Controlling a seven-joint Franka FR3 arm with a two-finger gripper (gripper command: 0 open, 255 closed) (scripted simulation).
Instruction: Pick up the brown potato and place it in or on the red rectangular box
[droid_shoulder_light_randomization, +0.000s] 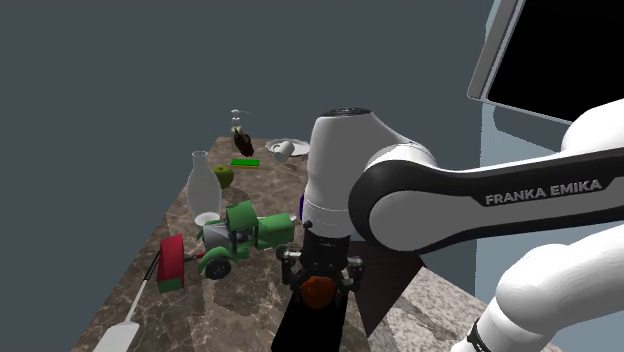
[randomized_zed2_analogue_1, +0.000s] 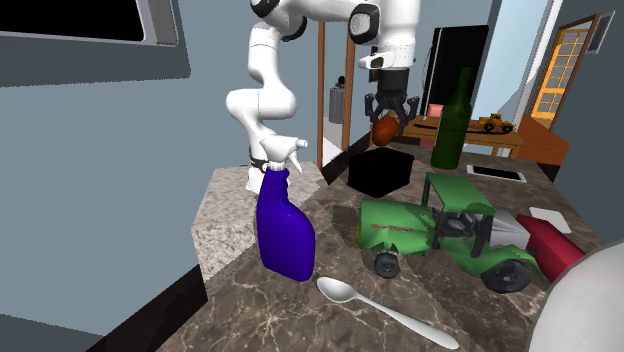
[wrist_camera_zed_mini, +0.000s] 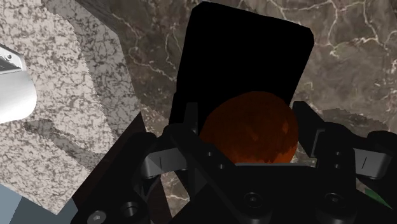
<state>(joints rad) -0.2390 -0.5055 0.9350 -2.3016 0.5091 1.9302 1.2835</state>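
Note:
A round brown-orange potato (droid_shoulder_light_randomization: 320, 292) (randomized_zed2_analogue_1: 384, 131) (wrist_camera_zed_mini: 252, 130) hangs in the air, clasped between the black fingers of my gripper (droid_shoulder_light_randomization: 320, 282) (randomized_zed2_analogue_1: 387, 119) (wrist_camera_zed_mini: 247, 125). Directly beneath it stands a black box (droid_shoulder_light_randomization: 314, 322) (randomized_zed2_analogue_1: 380, 171) (wrist_camera_zed_mini: 243, 58) on the marble counter. The red rectangular box (droid_shoulder_light_randomization: 172, 256) (randomized_zed2_analogue_1: 548, 243) lies farther off, beyond the green toy tractor (droid_shoulder_light_randomization: 240, 236) (randomized_zed2_analogue_1: 432, 229), toward the shoulder view's left.
A blue spray bottle (randomized_zed2_analogue_1: 283, 216) stands at the counter's edge near a spoon (randomized_zed2_analogue_1: 381, 309). A clear glass bottle (droid_shoulder_light_randomization: 203, 186), a green apple (droid_shoulder_light_randomization: 223, 176), a white plate (droid_shoulder_light_randomization: 291, 147) and a spatula (droid_shoulder_light_randomization: 129, 322) share the counter. A tall green bottle (randomized_zed2_analogue_1: 453, 122) rises behind the black box.

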